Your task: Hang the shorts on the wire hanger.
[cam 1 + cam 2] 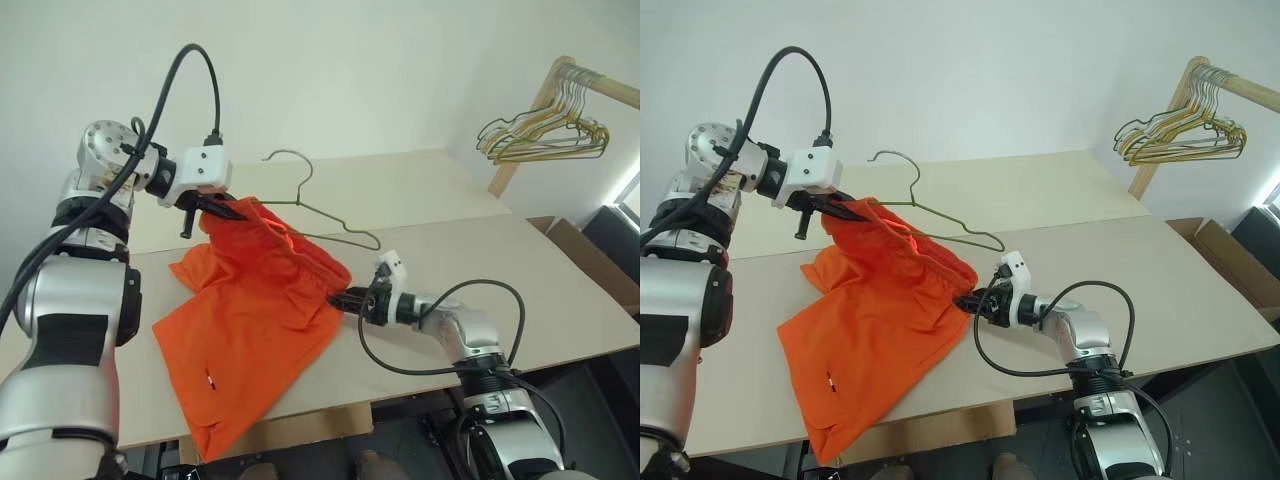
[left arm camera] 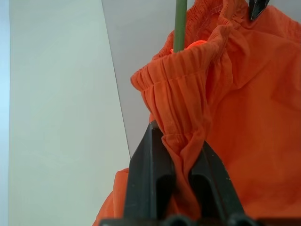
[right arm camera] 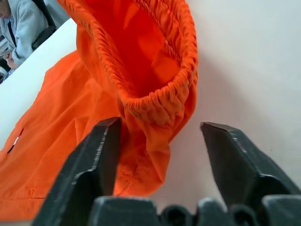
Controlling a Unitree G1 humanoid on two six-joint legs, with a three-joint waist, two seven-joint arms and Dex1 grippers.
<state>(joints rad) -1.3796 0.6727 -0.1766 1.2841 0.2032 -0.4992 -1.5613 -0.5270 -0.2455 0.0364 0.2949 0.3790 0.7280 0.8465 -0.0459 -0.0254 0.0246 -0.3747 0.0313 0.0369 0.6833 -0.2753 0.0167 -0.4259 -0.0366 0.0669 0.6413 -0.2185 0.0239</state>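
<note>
The orange shorts hang from their gathered waistband, with the legs spread on the table. My left gripper is shut on one end of the waistband and holds it above the table; the left wrist view shows the fabric pinched between its fingers. The wire hanger runs through the raised waistband, hook upward, its far shoulder sticking out to the right. My right gripper is open at the waistband's lower end, with the fabric fold between its fingers.
A wooden rack at the back right carries a bunch of gold and green wire hangers. A cardboard box stands beyond the table's right edge. A seated person is past the table.
</note>
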